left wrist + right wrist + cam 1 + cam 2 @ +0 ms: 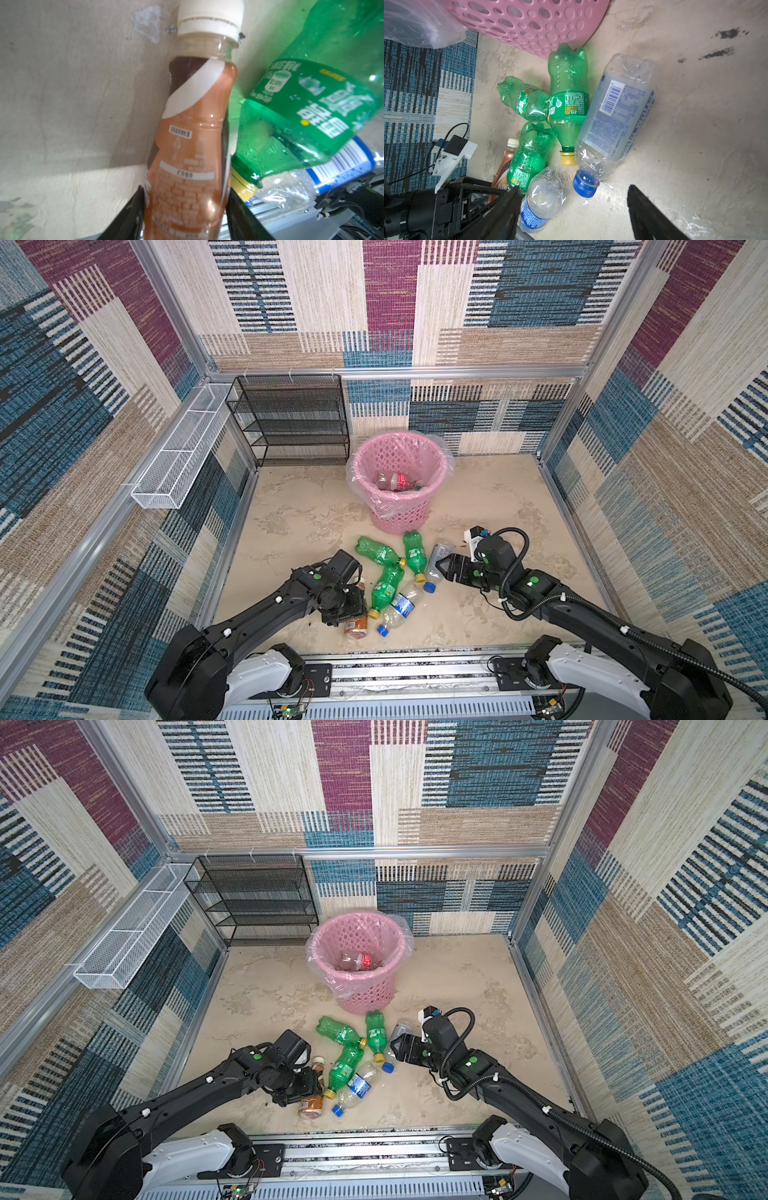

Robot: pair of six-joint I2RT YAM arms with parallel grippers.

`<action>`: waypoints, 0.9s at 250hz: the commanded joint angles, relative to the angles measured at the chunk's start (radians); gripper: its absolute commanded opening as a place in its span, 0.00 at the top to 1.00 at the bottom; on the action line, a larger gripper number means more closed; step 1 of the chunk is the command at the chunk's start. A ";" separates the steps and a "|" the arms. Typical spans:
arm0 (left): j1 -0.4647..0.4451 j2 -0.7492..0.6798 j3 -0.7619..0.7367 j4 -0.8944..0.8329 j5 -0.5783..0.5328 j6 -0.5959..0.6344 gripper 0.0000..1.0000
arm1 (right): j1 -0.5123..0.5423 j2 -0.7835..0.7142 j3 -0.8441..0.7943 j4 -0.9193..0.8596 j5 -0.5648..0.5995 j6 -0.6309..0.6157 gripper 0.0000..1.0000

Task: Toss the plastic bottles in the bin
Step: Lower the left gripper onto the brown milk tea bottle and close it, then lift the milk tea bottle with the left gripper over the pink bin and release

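Observation:
The pink bin (399,514) (365,994) stands at the back middle with a red-labelled bottle (392,481) inside. In front of it lie three green bottles (414,551) (566,99), a clear blue-labelled bottle (401,605) and a clear blue-capped bottle (614,116). My left gripper (353,614) (185,199) is shut on a brown bottle (193,135) (311,1104) with a white cap; both fingers press its sides. My right gripper (442,566) (574,188) hangs open just above the blue-capped bottle's neck, holding nothing.
A black mesh rack (295,418) stands at the back left beside the bin. A long white wire basket (178,452) hangs on the left wall. Metal frame rails edge the floor, and the arms' base rail (415,672) runs along the front.

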 commanded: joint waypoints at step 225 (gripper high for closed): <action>0.024 -0.002 0.674 -0.203 -0.143 0.190 0.44 | -0.051 -0.006 0.061 0.042 -0.013 -0.035 0.19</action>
